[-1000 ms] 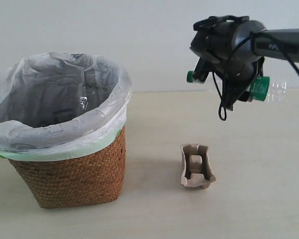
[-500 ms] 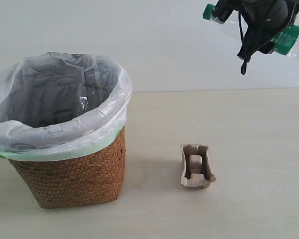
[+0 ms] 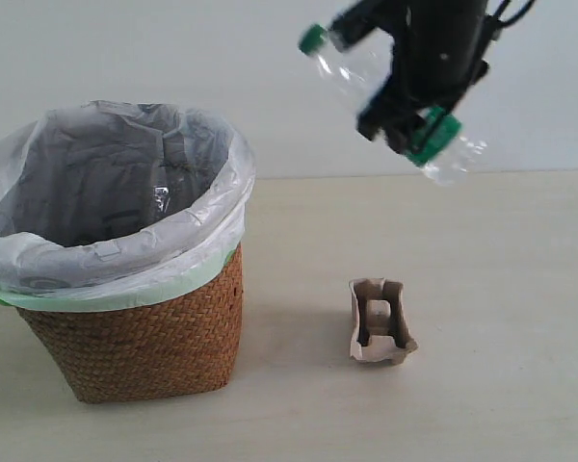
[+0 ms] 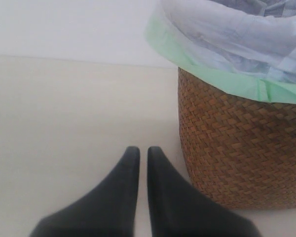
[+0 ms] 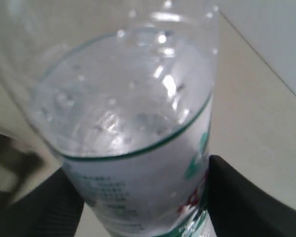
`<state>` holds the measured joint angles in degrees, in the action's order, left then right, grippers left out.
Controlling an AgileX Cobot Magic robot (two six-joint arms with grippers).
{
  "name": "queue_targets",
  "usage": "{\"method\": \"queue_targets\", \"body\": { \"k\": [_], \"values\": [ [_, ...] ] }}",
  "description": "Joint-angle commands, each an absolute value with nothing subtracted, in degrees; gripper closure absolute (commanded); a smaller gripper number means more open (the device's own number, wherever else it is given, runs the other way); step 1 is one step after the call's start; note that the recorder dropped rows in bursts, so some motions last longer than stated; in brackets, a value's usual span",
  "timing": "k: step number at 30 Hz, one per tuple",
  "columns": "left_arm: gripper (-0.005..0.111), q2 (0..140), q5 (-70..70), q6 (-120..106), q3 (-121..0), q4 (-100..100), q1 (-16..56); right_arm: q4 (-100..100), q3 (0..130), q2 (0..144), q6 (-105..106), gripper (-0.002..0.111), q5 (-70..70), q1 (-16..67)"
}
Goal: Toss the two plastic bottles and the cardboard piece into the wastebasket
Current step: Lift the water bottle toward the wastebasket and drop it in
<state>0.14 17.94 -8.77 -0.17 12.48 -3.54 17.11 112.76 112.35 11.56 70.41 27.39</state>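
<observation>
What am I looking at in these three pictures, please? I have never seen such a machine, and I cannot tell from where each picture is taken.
It is a robot with two arms, each ending in a gripping hand. The wide picture comes from a camera standing apart; the other two come from cameras on the wrists. On the table stand a wicker wastebasket, lined with a plastic bag, and a small cardboard piece apart from it. The right hand holds a clear bottle with a green cap, tilted, in the air, higher than the wastebasket. The left hand is shut and empty, near the wastebasket.
</observation>
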Motion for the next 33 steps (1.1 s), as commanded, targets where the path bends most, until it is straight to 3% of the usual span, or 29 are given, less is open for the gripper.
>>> {"method": "queue_targets", "body": {
  "k": [1,3,4,8,9,12,22,33],
  "values": [
    [0.101,0.0,17.8,-8.3,0.0,12.4,-3.8,-4.0,125.0,106.6,15.7,0.107,69.4,32.5],
    [0.101,0.0,17.8,-8.3,0.0,12.4,-3.8,-15.1,129.7,106.0,17.3,0.098,63.3,35.0],
    [0.101,0.0,17.8,-8.3,0.0,12.4,-3.8,-16.8,131.1,106.0,17.0,0.089,60.4,36.4],
    [0.101,0.0,17.8,-8.3,0.0,12.4,-3.8,-16.1,132.6,106.0,8.8,0.017,50.3,40.9],
    [0.101,0.0,17.8,-8.3,0.0,12.4,-3.8,-13.9,132.6,106.0,6.0,0.004,49.6,41.8],
    [0.101,0.0,17.8,-8.3,0.0,12.4,-3.8,-4.4,132.6,106.4,0.5,0.009,51.8,43.0],
    [0.101,0.0,17.8,-8.3,0.0,12.4,-3.8,11.3,132.6,108.0,-5.8,0.009,69.5,42.9],
    [0.101,0.0,17.8,-8.3,0.0,12.4,-3.8,17.4,126.2,108.0,-16.1,0.009,70.0,42.4]
  ]
}}
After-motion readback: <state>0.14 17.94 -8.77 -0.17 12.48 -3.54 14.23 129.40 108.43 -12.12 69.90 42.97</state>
